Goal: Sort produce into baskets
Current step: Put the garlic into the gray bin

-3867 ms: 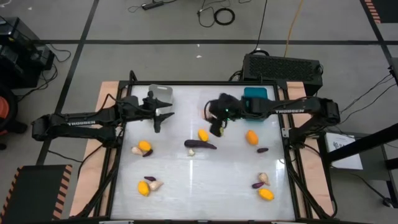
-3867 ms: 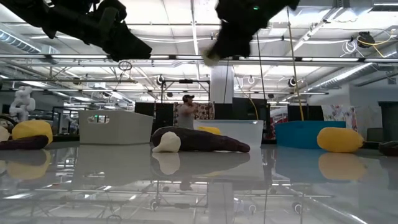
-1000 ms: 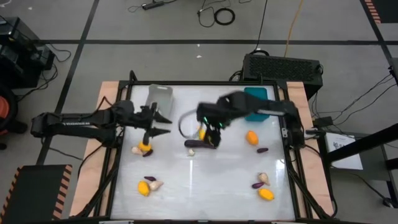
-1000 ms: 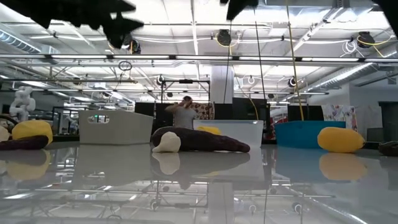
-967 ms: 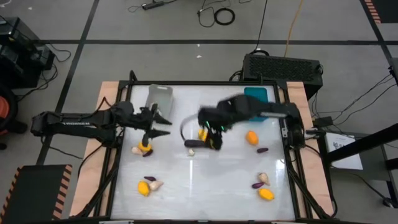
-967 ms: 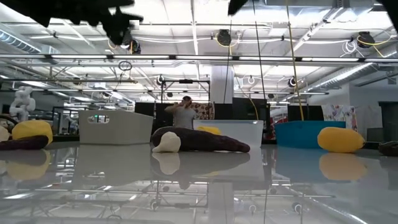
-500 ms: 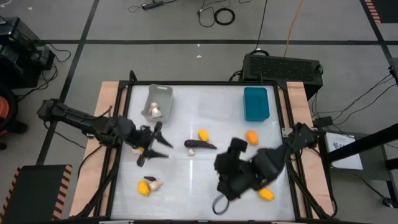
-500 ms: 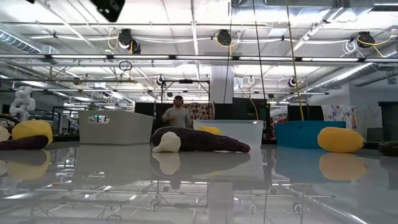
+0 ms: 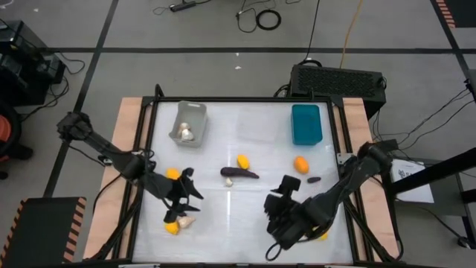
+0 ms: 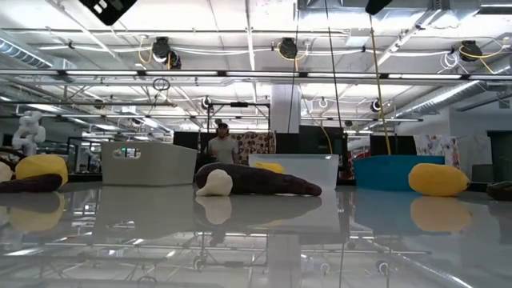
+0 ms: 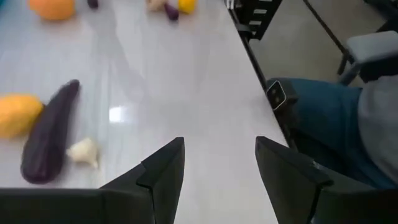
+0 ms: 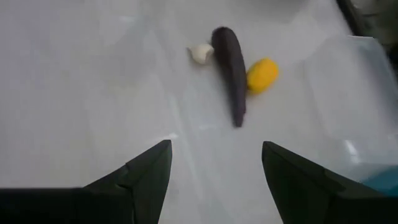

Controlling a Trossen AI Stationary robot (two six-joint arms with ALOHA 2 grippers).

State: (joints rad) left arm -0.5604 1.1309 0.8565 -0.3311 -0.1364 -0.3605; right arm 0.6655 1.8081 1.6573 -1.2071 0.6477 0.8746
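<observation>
My left gripper [image 9: 186, 197] hangs open and empty above the table's near left part, over a yellow fruit [image 9: 172, 225] and a mushroom [image 9: 186, 220]. My right gripper [image 9: 277, 212] hangs open and empty above the near middle. A long purple eggplant [image 9: 239, 173] lies on the table's middle, with a mushroom [image 9: 229, 182] and a yellow fruit [image 9: 243, 161] beside it. All three also show in the right wrist view, past the open fingers [image 12: 214, 152]. The grey basket [image 9: 188, 123], the clear basket [image 9: 256, 126] and the teal basket [image 9: 306, 123] stand along the far edge. Mushrooms [image 9: 186, 134] lie in the grey basket.
More produce lies loose: a yellow fruit [image 9: 300, 164] and a small purple piece [image 9: 314, 179] at the right, a yellow fruit [image 9: 172, 174] at the left. A black vented box [image 9: 338, 78] stands behind the table. A person's leg in jeans [image 11: 329, 118] shows beside the table's edge.
Both arms have swung from the table's middle toward its near edge. My right gripper has left the spot over the eggplant and the clear basket, which now shows. My left gripper has gone from beside the grey basket down toward the near left fruit. No produce has moved.
</observation>
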